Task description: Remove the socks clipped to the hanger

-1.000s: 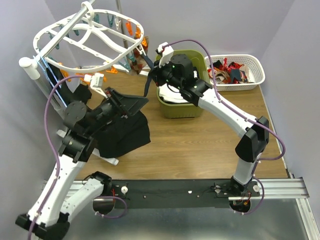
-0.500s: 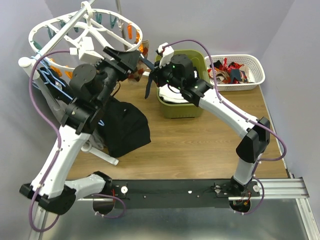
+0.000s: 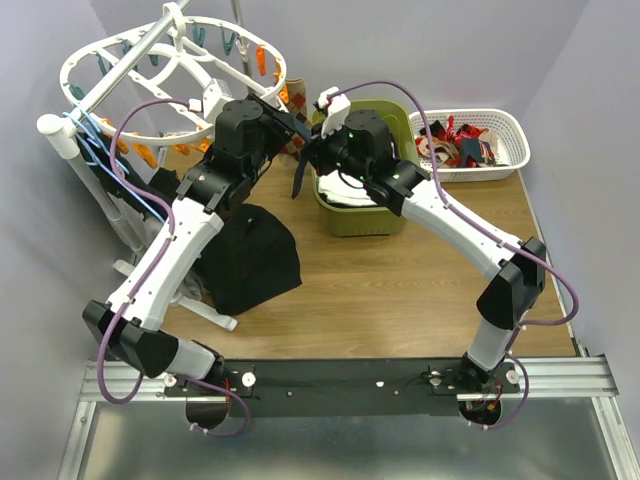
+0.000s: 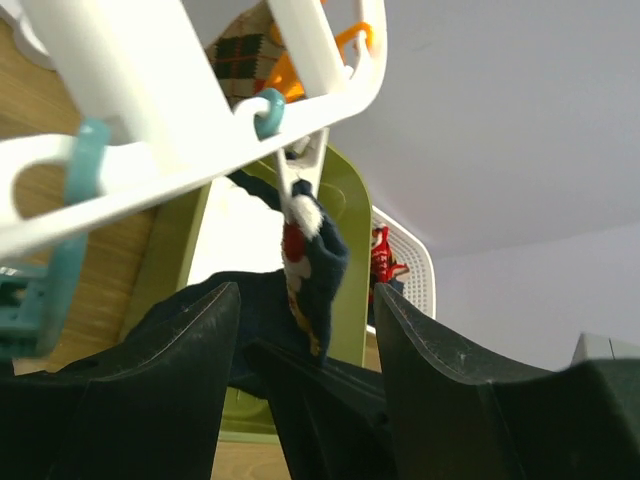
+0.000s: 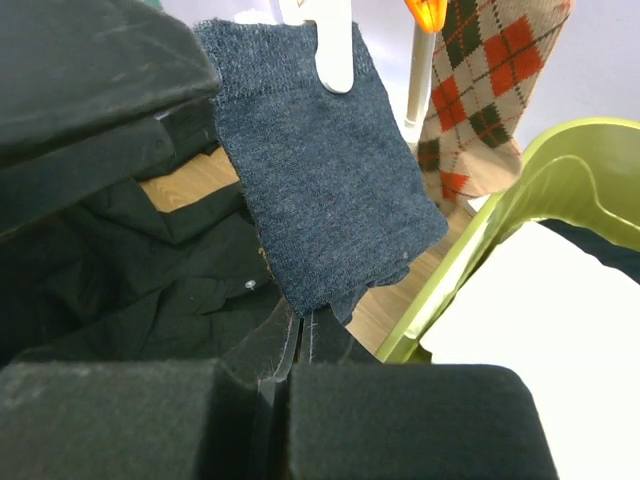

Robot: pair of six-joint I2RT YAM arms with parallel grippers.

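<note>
The right gripper (image 5: 285,375) had its two fingers (image 5: 420,420) pressed tight together. The bottom end of a dark blue sock (image 5: 320,170) was pinched in the line between them. The sock went up from the fingers to a white clip (image 5: 335,50) that held its top edge. Just to its right hung a sock with orange diamonds (image 5: 480,80), under an orange clip (image 5: 425,12).

The left gripper (image 4: 305,295) had its fingers (image 4: 170,390) spread wide apart. The same dark blue sock hung past the gap between them, and it touched neither finger. Above it was the white hanger (image 4: 130,100), with a teal clip (image 4: 70,240) off to the left.

From above, both grippers were close together at the right edge of the hanger, over the wooden table (image 3: 400,290). A green bin (image 3: 360,222) stood just beside the right gripper. Farther right, a white basket (image 3: 480,170) had more socks (image 3: 460,140) inside. A black cloth (image 3: 250,260) lay under the left arm.
</note>
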